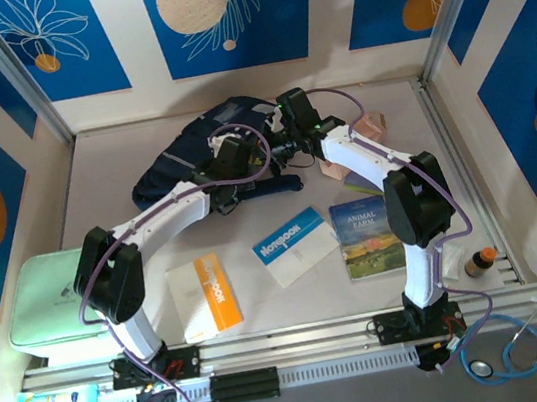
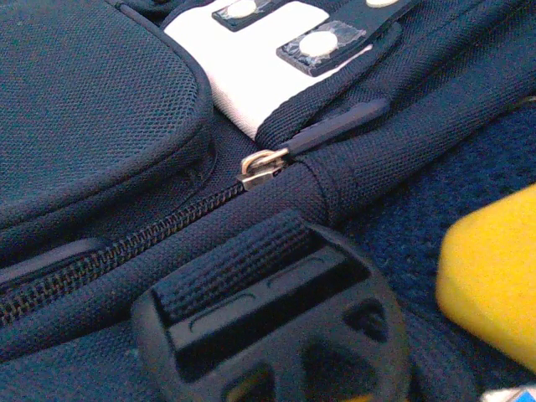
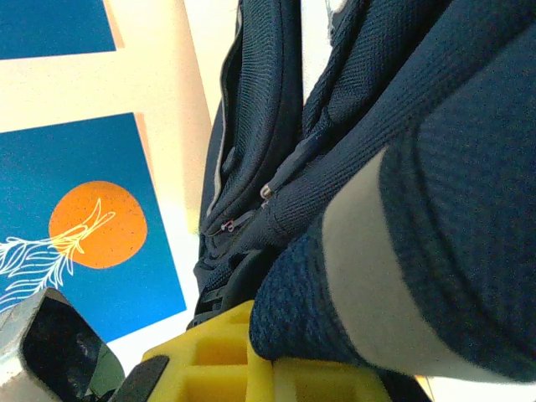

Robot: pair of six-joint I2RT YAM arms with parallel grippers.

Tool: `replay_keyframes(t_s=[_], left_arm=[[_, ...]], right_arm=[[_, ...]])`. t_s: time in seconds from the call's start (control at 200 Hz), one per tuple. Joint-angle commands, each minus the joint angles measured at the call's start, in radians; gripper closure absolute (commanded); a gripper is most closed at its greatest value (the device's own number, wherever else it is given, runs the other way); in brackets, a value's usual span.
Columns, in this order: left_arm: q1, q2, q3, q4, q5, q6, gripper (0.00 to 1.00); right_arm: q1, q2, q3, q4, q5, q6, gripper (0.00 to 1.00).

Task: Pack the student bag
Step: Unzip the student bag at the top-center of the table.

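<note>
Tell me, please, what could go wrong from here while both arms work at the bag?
1. The zipper slider is small and sits right by the black buckle; the left gripper could snag the buckle instead.
2. The right gripper works close by on the student bag, so the arms might collide or drag it.

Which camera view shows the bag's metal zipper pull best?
Left wrist: the zipper pull is close and sharp, below the white patch. Right wrist shows small pulls on the side of the bag. The top view shows the whole bag; the pull is too small to tell.
</note>
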Motion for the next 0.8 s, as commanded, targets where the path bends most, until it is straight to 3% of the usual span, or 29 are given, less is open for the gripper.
replay_keyframes(t_s=[0.0,0.12,0.395,0.795], left_arm=[[0.016,0.007,0.003,0.073,-0.017,0.041,0.82],[0.017,0.009,0.002,0.074,-0.025,0.047,0.83],[0.017,-0.031,-0.051,0.047,-0.032,0.056,1.00],[0.072,-0.260,-0.340,-0.013,0.061,0.062,1.00]], right_arm=[[0.018,-0.051,0.000,-0.008,-0.092,0.006,1.00],[0.017,-0.050,-0.001,-0.008,-0.092,0.007,1.00],[0.002,-0.051,0.004,-0.054,-0.029,-0.030,1.00],[-0.018,-0.036,-0.008,-0.112,0.117,-0.120,1.00]])
